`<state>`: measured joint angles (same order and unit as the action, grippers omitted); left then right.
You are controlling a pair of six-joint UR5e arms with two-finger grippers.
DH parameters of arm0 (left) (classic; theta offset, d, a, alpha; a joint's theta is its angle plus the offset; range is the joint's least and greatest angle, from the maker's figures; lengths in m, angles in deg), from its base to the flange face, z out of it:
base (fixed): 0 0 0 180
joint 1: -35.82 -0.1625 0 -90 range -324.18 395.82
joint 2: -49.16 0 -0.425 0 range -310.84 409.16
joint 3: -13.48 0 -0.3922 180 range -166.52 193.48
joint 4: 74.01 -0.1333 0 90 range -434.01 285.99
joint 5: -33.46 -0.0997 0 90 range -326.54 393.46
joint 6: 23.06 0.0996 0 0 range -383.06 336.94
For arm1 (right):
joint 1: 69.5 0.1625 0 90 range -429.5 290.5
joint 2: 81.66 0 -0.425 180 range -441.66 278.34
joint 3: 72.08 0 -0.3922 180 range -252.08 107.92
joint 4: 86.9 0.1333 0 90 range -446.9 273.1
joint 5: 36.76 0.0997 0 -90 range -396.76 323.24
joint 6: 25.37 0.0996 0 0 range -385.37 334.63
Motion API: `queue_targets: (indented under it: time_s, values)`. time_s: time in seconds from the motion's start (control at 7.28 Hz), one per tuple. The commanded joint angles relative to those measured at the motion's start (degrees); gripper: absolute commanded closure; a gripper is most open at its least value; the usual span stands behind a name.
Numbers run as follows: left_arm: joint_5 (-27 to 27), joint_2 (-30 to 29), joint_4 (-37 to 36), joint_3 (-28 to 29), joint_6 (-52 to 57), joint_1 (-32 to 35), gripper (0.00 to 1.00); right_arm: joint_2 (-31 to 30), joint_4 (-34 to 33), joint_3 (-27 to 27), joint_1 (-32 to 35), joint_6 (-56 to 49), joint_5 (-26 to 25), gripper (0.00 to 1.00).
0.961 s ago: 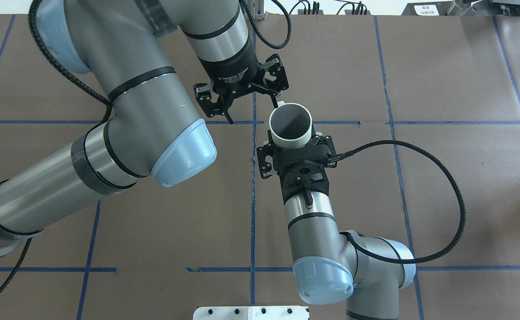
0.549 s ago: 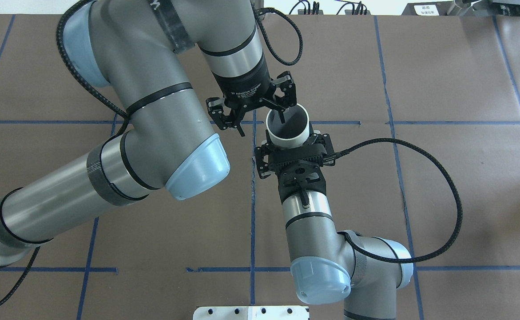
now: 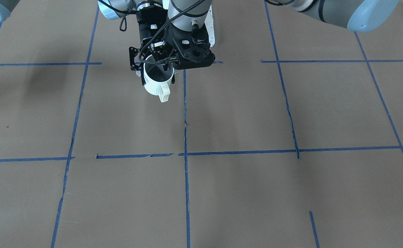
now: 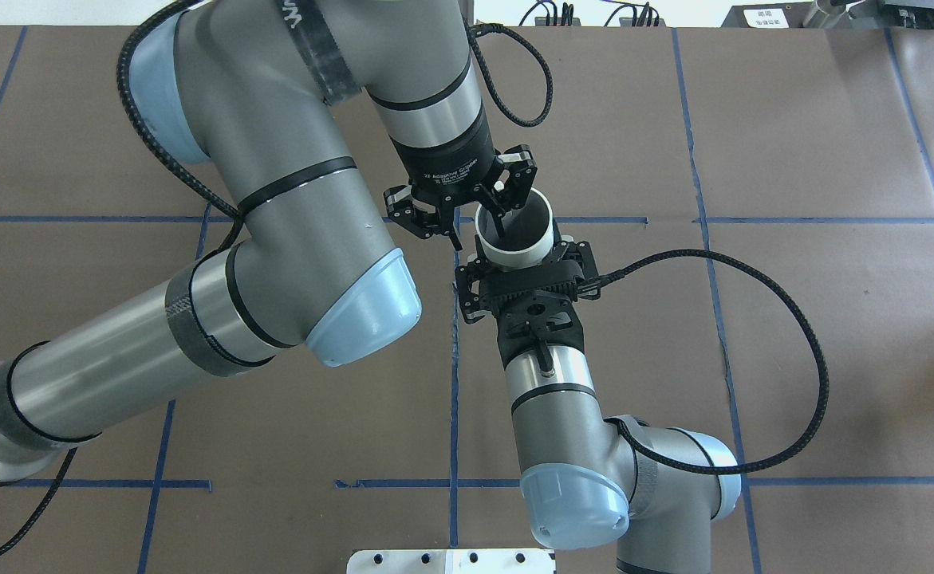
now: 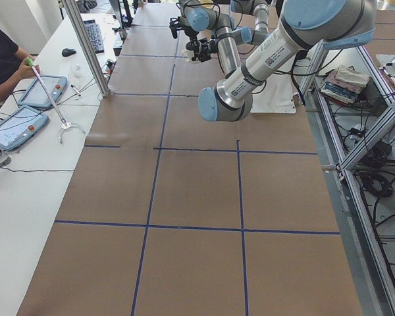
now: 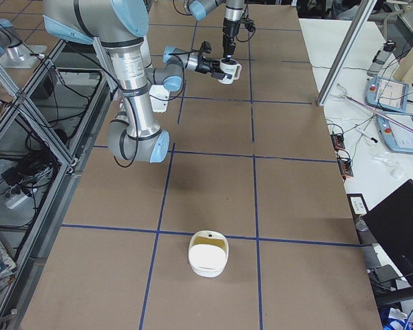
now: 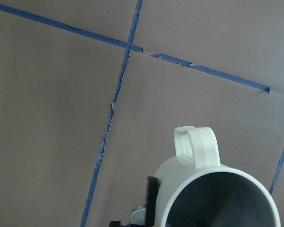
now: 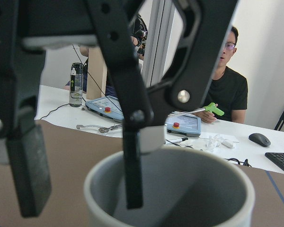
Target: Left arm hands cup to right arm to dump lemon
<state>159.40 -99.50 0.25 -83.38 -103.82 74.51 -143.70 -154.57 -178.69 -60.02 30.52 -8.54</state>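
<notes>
Above the brown, blue-taped table, the right gripper clamps the cup, the left gripper straddles its rim unclosed, and a person sits beyond the cup.

cup between both tools, one finger inside

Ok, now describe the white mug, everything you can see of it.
The mug is glossy white, ceramic by its look, with a grey inside and a loop handle that points away from the robot. Its side bears dark lettering, too small to read. It stands upright, mouth up, apparently held off the table. The right gripper clamps its wall from both sides. The open left gripper straddles the rim, with one finger inside. No lemon shows inside it.
</notes>
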Motion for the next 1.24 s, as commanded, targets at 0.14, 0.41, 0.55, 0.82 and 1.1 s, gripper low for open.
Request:
queue_targets:
  time_s: [0.14,0.41,0.55,0.82,1.1]
  values:
    - [0.00,0.04,0.01,0.00,0.08,-0.01,0.49,-0.01,0.08,-0.09,-0.24,-0.52,0.00,0.70]
    - [0.00,0.13,0.01,0.09,0.08,-0.01,0.53,-0.01,0.25,-0.27,-0.51,-0.87,-0.09,0.70]
    - [0.00,0.13,0.01,0.00,0.08,-0.01,0.61,-0.01,0.34,-0.35,-0.51,-0.87,-0.09,0.70]
    - [0.00,0.30,0.01,-0.08,0.08,-0.01,1.00,-0.01,0.52,-0.18,-0.51,-1.13,-0.09,0.38]
    - [0.09,0.22,-0.16,-0.08,-0.01,-0.01,1.00,-0.01,0.61,-0.09,-0.42,-1.05,0.00,0.00]
